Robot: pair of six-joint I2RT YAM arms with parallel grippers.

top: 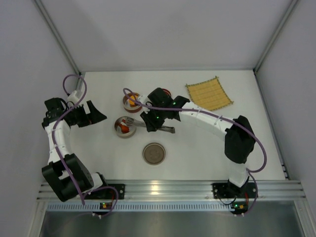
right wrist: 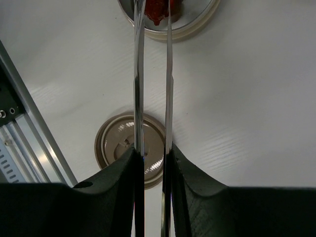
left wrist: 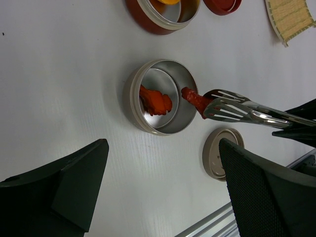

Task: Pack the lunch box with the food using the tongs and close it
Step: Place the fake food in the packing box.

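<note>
Right gripper (right wrist: 152, 157): squeezing the tongs (left wrist: 247, 111) by their two thin arms, holding them nearly together.
Tongs: reaching to the steel tin (left wrist: 133, 98) and pinching a red-brown lump (left wrist: 196, 101) right at its rim.
Second lump (left wrist: 155, 101): lying inside the steel tin.
Orange ball (left wrist: 167, 2): sitting in a red-walled tin (left wrist: 148, 24) near the steel tin.
Beige lid (left wrist: 219, 155): lying flat just beside the steel tin, towards the arm bases.
Left gripper (left wrist: 163, 143): hanging beside the steel tin, jaws spread wide, gripping nothing.
Bamboo mat (top: 210, 94): lying well apart from the steel tin.
</note>
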